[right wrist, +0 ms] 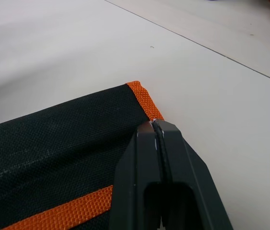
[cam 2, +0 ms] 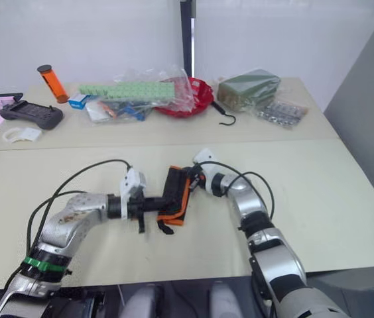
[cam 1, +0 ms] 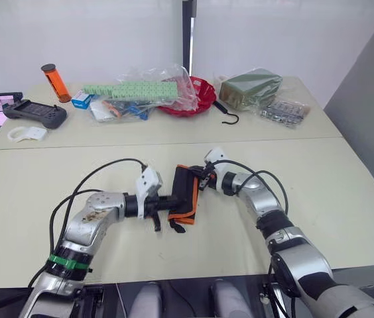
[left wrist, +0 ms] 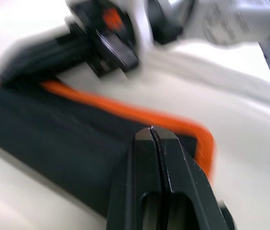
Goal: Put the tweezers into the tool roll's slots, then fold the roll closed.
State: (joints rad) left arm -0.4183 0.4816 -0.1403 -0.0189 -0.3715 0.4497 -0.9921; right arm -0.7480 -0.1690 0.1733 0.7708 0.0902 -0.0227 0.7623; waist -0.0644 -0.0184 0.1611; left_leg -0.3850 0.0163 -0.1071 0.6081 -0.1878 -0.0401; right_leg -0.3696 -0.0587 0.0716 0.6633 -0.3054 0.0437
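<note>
The tool roll [cam 1: 186,192] lies folded in the middle of the near table, black outside with orange trim and a strap end hanging at its near edge. My left gripper [cam 1: 167,204] is shut at the roll's left side, its tips moving just above the black fabric [left wrist: 53,124] near the orange trim. My right gripper [cam 1: 203,179] is shut at the roll's far right corner, with its tips [right wrist: 155,123] on the orange edge of the fabric [right wrist: 53,143]. The tweezers and the slots are hidden.
On the far table sit a red bowl [cam 1: 199,96], a black hook [cam 1: 227,116], clear bags with green parts [cam 1: 140,91], a green packet [cam 1: 250,88], blister packs [cam 1: 284,111], an orange bottle [cam 1: 56,81] and a black controller [cam 1: 36,112].
</note>
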